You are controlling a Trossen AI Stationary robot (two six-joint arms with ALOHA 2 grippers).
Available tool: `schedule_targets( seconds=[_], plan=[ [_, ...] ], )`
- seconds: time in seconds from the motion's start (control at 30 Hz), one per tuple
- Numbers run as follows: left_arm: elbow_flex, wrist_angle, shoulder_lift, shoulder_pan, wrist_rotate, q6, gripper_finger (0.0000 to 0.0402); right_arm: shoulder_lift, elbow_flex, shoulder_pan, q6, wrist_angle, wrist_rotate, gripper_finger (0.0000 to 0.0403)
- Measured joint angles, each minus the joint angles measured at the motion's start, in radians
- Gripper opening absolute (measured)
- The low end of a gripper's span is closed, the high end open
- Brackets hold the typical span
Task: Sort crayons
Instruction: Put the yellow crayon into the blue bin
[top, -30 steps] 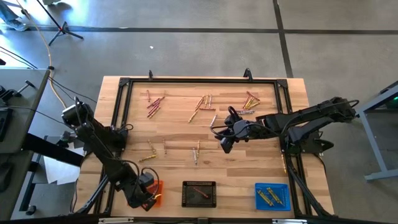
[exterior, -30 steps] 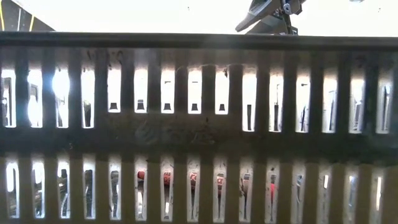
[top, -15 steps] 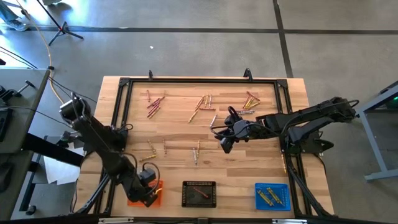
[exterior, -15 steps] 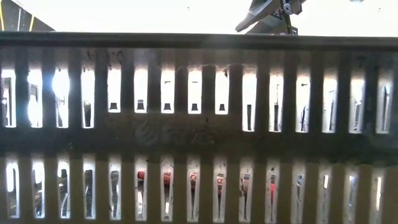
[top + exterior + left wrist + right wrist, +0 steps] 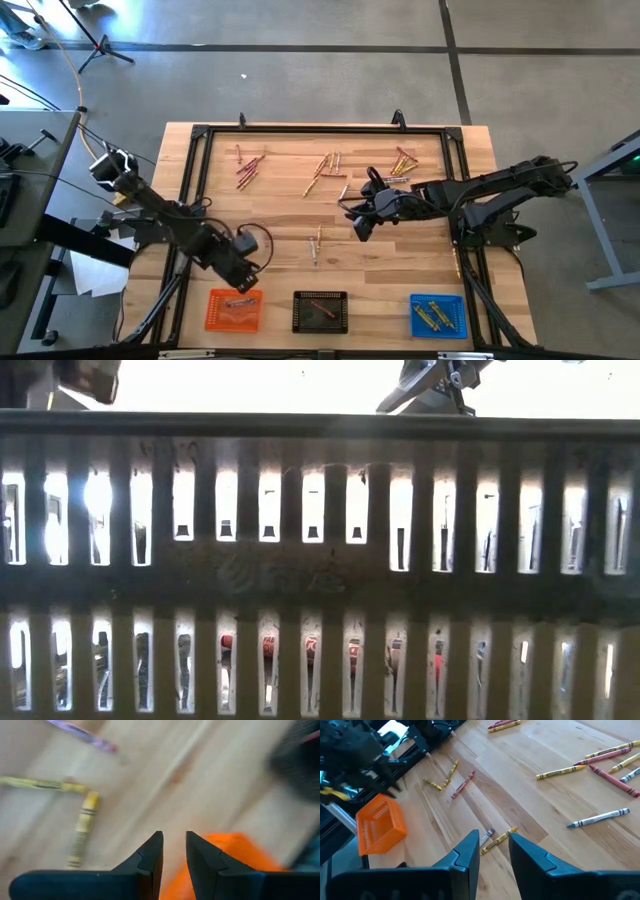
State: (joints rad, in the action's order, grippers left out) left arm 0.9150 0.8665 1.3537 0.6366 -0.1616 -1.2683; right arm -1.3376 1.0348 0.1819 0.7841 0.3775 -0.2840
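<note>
From above: left gripper (image 5: 243,268) just beyond orange tray (image 5: 233,308), empty; right gripper (image 5: 362,226) hovers mid-table; crayons (image 5: 320,176) scattered, some trayed. Left wrist: fingers slightly apart, yellow crayons (image 5: 80,827) near. Right wrist: fingers parted, empty. Judgement: between picks; next, descend on crayon.

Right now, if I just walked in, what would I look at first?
Probably the three bright trays in a row at the table's near edge: orange tray, black tray, blue tray. Then the crayons scattered across the far half of the wood, with the right gripper hovering mid-table, fingers open and empty.
</note>
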Motion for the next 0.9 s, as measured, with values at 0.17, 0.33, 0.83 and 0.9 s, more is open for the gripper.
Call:
schedule_targets(
  seconds=[0.17, 0.33, 0.83, 0.9],
  plan=[
    [0.000, 0.088, 0.051, -0.063, 0.002, 0.116, 0.0070, 0.000, 0.000, -0.006, 0.000, 0.002, 0.001, 0.0089],
    [-0.001, 0.092, 0.103, -0.119, 0.018, 0.200, 0.0070, 0.000, 0.000, -0.010, -0.007, 0.002, 0.001, 0.0089],
    [-0.085, 0.073, 0.189, -0.145, 0.157, 0.207, 0.0108, 0.000, 0.000, -0.032, -0.007, 0.007, 0.004, 0.0089],
    [-0.095, 0.069, 0.188, -0.139, 0.158, 0.207, 0.0113, 0.000, 0.000, -0.032, -0.007, 0.007, 0.004, 0.0089]
  ],
)
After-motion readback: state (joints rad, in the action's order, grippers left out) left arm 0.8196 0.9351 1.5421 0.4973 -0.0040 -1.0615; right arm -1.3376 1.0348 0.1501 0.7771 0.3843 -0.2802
